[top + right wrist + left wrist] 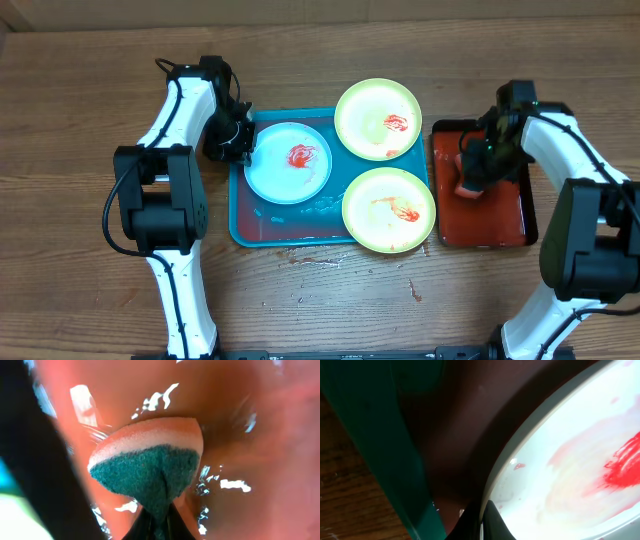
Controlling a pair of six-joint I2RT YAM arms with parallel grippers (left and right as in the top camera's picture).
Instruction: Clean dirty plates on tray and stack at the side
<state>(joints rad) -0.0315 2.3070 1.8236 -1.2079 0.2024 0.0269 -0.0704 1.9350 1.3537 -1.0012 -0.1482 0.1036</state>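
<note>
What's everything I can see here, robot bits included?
light-blue plate: one, red-smeared, inside the teal tray, left part.
yellow-green plates: two, red-smeared, one over the tray's upper right corner, one over its lower right corner.
teal tray: one, wet inside, table centre.
red tray: one, dark-rimmed, wet, right of the plates.
sponge: one, pink with a teal-green scrub side, over the red tray.
table: one, brown wood.
left gripper: black, at the light-blue plate's left rim.
right gripper: black, pinching the sponge.
</note>
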